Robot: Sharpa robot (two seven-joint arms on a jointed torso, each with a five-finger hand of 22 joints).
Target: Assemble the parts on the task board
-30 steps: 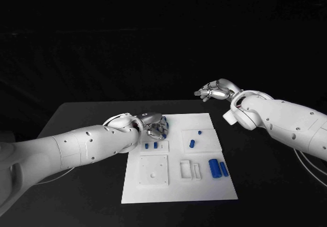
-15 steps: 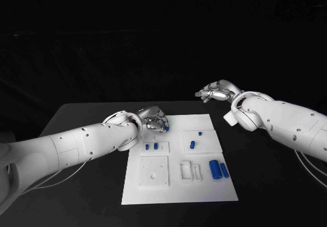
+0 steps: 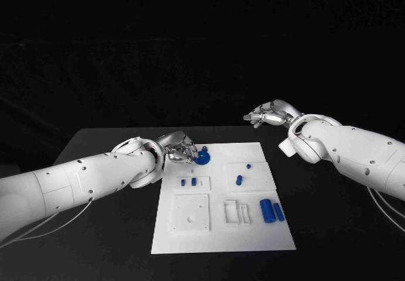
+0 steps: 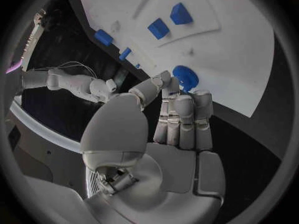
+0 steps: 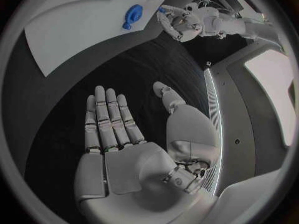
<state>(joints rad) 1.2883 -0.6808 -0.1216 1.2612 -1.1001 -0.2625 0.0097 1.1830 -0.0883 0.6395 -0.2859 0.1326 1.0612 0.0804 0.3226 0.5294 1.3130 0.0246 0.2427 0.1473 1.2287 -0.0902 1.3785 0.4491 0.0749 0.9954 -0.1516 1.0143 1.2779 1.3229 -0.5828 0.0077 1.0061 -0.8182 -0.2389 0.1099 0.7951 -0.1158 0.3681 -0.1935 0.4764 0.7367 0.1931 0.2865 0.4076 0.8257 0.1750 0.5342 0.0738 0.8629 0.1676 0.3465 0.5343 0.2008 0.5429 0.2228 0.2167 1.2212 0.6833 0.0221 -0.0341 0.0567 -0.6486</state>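
Observation:
The white task board lies in the middle of the black table. A blue gear sits on its far left corner. My left hand is just left of the gear and holds something blue. In the left wrist view the fingertips reach close to the gear. In the right wrist view a gap shows between the gear and the left hand. My right hand hangs raised beyond the board's far right corner, palm flat, fingers spread and empty.
On the board lie two small blue blocks, two small blue pieces and two blue cylinders. A white square plate and white slotted blocks sit in its near half. Bare black table surrounds it.
My left hand has lifted off the blue gear and drawn back to the left, leaving it on the board's far left corner. The right hand has hardly moved.

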